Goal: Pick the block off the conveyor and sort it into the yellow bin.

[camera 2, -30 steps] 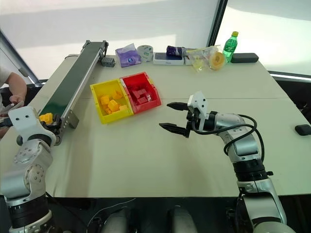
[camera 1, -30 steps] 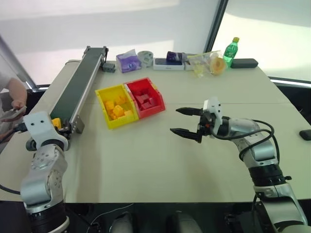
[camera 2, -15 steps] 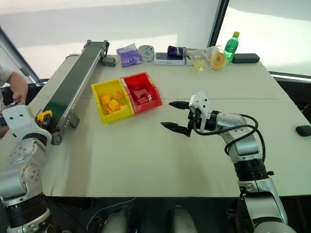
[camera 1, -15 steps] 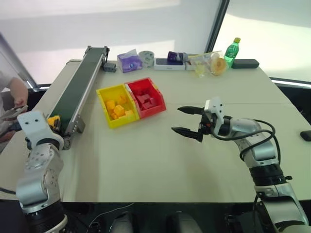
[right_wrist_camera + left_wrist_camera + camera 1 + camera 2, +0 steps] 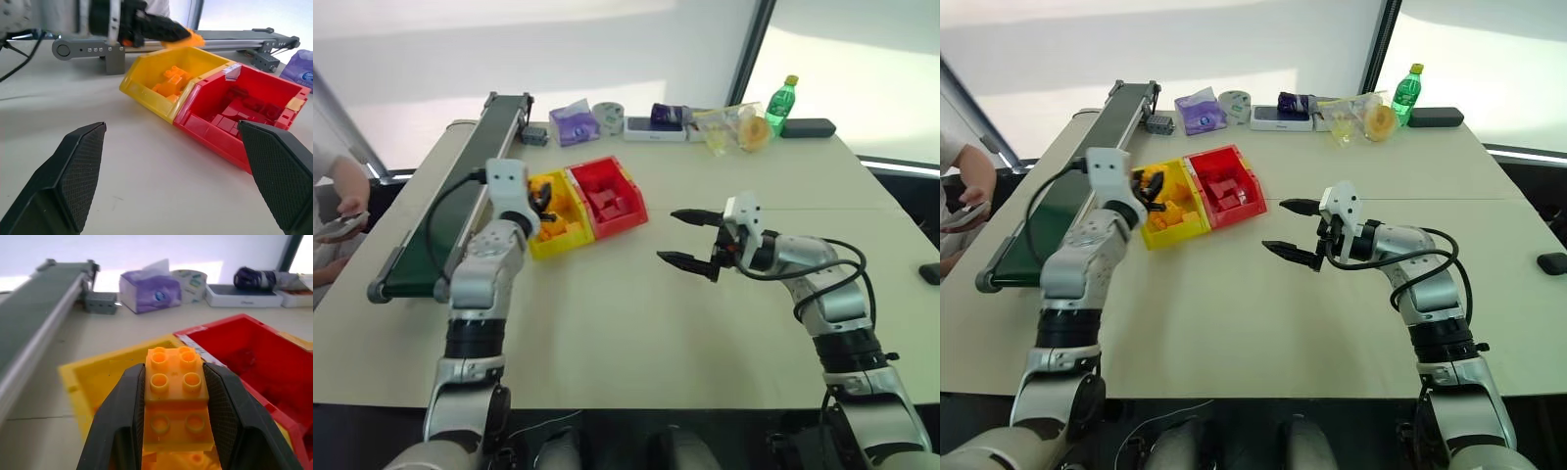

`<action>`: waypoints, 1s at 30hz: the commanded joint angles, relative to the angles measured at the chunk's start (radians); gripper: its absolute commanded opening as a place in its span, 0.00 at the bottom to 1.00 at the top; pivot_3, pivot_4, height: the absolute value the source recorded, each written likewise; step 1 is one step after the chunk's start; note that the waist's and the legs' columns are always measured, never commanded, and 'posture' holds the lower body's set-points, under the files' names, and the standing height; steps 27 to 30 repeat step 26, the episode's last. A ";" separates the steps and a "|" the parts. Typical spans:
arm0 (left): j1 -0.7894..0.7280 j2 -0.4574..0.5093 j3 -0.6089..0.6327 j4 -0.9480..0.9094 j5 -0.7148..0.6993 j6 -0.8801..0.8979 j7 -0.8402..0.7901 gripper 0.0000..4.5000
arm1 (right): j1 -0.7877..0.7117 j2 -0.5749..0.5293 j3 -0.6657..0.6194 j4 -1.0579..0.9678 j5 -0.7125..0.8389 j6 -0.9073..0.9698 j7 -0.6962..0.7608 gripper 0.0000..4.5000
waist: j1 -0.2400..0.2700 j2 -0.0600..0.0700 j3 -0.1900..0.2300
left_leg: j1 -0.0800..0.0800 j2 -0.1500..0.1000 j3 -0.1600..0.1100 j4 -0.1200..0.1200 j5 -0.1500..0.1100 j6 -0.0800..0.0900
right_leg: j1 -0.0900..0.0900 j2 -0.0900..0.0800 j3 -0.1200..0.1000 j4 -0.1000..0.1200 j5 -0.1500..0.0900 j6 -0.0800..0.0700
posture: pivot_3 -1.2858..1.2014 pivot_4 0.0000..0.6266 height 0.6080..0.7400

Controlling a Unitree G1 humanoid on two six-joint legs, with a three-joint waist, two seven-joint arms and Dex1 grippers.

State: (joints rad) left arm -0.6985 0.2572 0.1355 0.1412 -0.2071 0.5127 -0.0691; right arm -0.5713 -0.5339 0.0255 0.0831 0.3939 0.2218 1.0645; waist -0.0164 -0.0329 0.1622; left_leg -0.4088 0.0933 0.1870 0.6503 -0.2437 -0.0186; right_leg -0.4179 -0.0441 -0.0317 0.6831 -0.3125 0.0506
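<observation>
Item: the block [image 5: 176, 396], yellow-orange, studded top, pinched between the two black fingers of my left gripper [image 5: 173, 431]; held above the near edge of the yellow bin [image 5: 530, 240], over other yellow-orange blocks [image 5: 171, 81] lying inside. Item: red bin [image 5: 607, 201], touching the yellow bin's side, holding dark red blocks [image 5: 249, 105]. Item: the conveyor [image 5: 460, 191], dark belt, grey rails, along the table's left edge, just beside the bins. Item: my right gripper [image 5: 693, 238], fingers spread wide, nothing between them, hanging over bare table [image 5: 636, 323] well apart from the bins. Far edge: purple tissue pack [image 5: 151, 291], tape roll [image 5: 190, 279], white box [image 5: 242, 293], green bottle [image 5: 779, 103]; their printing is too small to read.
</observation>
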 commanded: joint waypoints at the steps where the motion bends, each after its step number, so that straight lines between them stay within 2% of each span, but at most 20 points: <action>1: -0.066 -0.003 0.008 0.077 0.019 -0.089 -0.010 0.58 | 0.001 -0.020 -0.032 -0.056 0.010 0.008 -0.016 1.00 | -0.004 0.000 0.000 | 0.000 0.000 0.000 -0.001 0.000 0.000 | -0.001 0.000 0.000 0.000 0.000 0.000 | 0.52 0.24 1.00; 4: -0.072 -0.018 0.027 0.071 -0.015 -0.092 -0.030 0.95 | 0.013 -0.029 -0.037 -0.071 0.014 0.014 -0.024 1.00 | -0.001 0.000 0.000 | -0.001 0.001 0.001 -0.002 0.001 -0.001 | -0.003 0.001 0.000 0.000 0.000 0.000 | 0.52 0.24 1.00; 5: -0.063 -0.012 0.026 0.056 -0.008 -0.100 -0.030 0.99 | 0.018 -0.031 -0.039 -0.075 0.016 0.016 -0.027 1.00 | -0.001 0.000 0.000 | -0.001 0.001 0.001 -0.002 0.001 -0.001 | -0.003 0.001 0.000 0.000 0.000 0.000 | 0.52 0.24 1.00; 10: 0.021 0.036 0.049 -0.082 -0.016 -0.062 -0.049 0.99 | 0.033 -0.035 -0.040 -0.089 0.021 0.020 -0.035 1.00 | -0.002 0.000 0.000 | -0.001 0.001 0.001 -0.001 0.001 -0.001 | -0.002 0.000 0.000 0.001 0.000 0.000 | 0.52 0.24 1.00; 13: 0.157 0.124 0.115 -0.282 -0.124 0.001 -0.175 0.99 | 0.027 -0.038 -0.037 -0.076 0.020 0.017 -0.029 1.00 | -0.006 0.000 0.000 | -0.001 0.004 0.001 -0.001 0.001 -0.001 | -0.003 0.000 0.001 0.001 0.000 0.000 | 0.52 0.24 1.00; 18: 0.401 0.304 0.250 -0.509 -0.286 0.083 -0.381 0.99 | 0.008 -0.047 -0.033 -0.050 0.017 0.017 -0.010 1.00 | -0.004 0.000 0.000 | -0.001 0.004 0.001 -0.001 0.001 -0.002 | -0.003 0.000 0.001 0.001 0.000 0.000 | 0.52 0.24 1.00; 20: 0.504 0.369 0.316 -0.544 -0.320 0.089 -0.448 0.99 | 0.001 -0.053 -0.032 -0.035 0.015 0.013 0.003 1.00 | -0.003 0.000 0.000 | 0.000 0.004 0.001 -0.001 0.001 -0.001 | -0.003 -0.001 0.001 0.001 0.000 0.000 | 0.52 0.24 1.00; 25: 0.662 0.437 0.474 -0.567 -0.390 0.067 -0.539 0.99 | -0.009 -0.063 -0.035 0.010 0.005 -0.007 0.031 1.00 | 0.004 0.000 0.000 | 0.000 0.003 0.000 0.000 0.000 -0.001 | -0.001 -0.002 0.000 0.001 0.000 0.000 | 0.52 0.24 1.00; 30: 0.687 0.448 0.488 -0.563 -0.382 0.056 -0.547 0.99 | -0.010 -0.064 -0.036 0.016 0.003 -0.011 0.035 1.00 | 0.004 0.000 0.000 | 0.000 0.003 0.000 0.000 0.000 -0.001 | -0.001 -0.002 0.000 0.001 0.000 -0.001 | 0.52 0.24 1.00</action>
